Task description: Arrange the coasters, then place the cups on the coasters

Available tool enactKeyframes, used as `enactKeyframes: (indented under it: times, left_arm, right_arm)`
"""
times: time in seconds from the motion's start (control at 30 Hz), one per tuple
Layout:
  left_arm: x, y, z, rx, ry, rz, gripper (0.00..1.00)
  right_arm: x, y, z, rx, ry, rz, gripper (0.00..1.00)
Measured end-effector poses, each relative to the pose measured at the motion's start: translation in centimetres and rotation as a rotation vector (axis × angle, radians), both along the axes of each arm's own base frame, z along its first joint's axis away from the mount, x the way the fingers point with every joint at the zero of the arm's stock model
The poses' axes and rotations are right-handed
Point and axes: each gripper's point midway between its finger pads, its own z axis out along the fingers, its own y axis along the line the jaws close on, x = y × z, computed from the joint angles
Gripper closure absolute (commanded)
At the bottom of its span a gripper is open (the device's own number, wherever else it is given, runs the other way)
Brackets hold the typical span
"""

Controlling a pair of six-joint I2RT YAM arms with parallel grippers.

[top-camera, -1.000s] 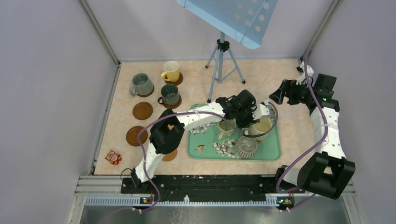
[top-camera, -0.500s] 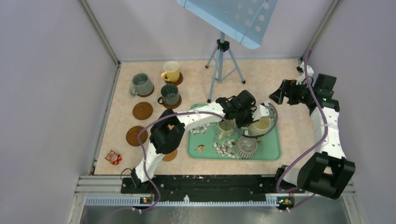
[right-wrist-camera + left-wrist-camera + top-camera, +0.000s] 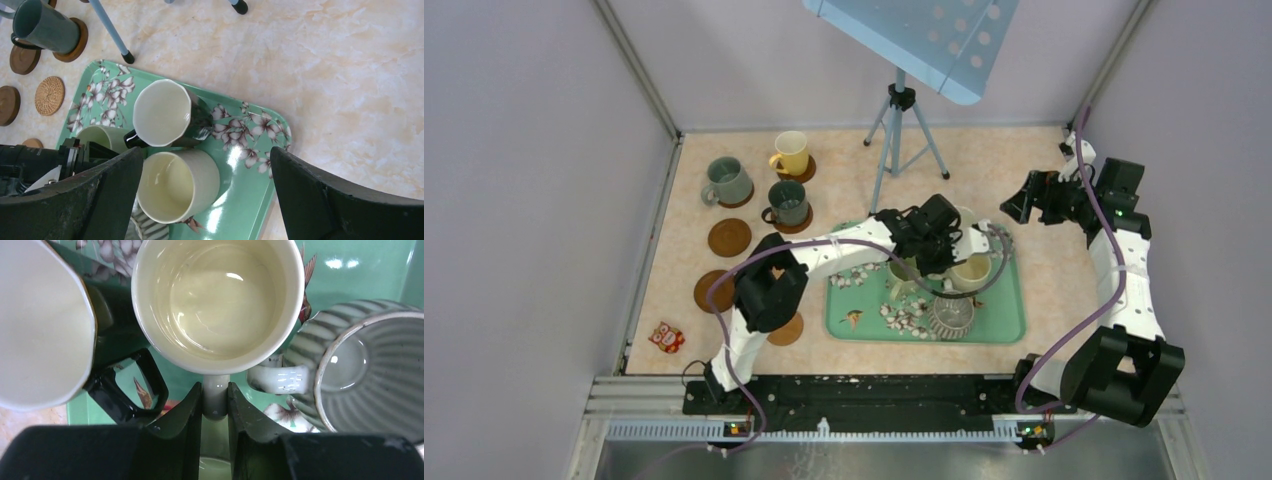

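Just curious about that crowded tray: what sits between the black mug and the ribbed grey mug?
The cream mug, its handle pinched by the left hand; the left wrist view shows it best.

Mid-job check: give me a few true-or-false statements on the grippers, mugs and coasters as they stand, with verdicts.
1. The left gripper is shut on the handle of the cream mug. True.
2. The right gripper holds the black mug. False: it is open and holds nothing.
3. The yellow mug stands on a coaster. True.
4. Only two mugs are within the tray. False: there are four, the cream one, the black one, the pale green mug and the ribbed grey mug.
5. Every coaster carries a mug. False: several coasters have none.
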Motion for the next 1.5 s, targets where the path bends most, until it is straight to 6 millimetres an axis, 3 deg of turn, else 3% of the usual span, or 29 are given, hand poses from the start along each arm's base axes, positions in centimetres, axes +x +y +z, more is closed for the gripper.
enactKeyframes:
  times: [0.73, 1.2, 1.3, 1.5]
  left_arm:
    - [0.1, 7.8, -0.2, 0.085, 0.038, 0.068, 0.94]
    - [2.6, 13.2, -0.3, 0.118, 0.066, 0.181, 0.95]
    - [2.6, 13.2, -0.3, 0.119, 0.072, 0.193, 0.91]
    - [2.7, 13.1, -0.4, 0.134, 0.09, 0.222, 0.72]
  right_arm:
    - [0.0, 0.1, 0.1, 0.005, -0.002, 0.006, 0.04]
    - [-0.1, 0.2, 0.1, 0.009, -0.003, 0.011, 0.04]
    - [-0.1, 0.2, 0.1, 0.01, -0.003, 0.012, 0.04]
    - [-0.1, 0.3, 0.1, 0.01, -0.003, 0.013, 0.04]
